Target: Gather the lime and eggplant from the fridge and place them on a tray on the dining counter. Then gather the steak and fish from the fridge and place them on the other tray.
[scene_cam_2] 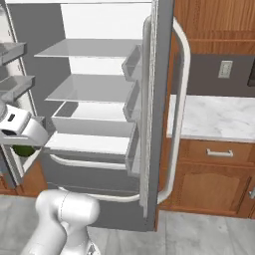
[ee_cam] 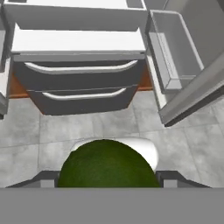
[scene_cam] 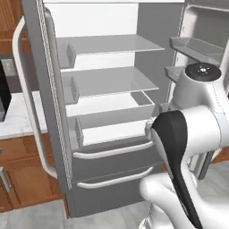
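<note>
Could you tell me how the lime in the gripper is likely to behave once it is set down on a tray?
The lime looks round, so it would probably roll if released carelessly. Its skin appears finely dimpled, which likely helps the gripper keep hold. It seems small beside the fridge drawers, so it is probably light.

matt rough lime, glossy fridge.

Lime in pincer in front of fridge drawers

No legible text, apparently, no labels
</note>
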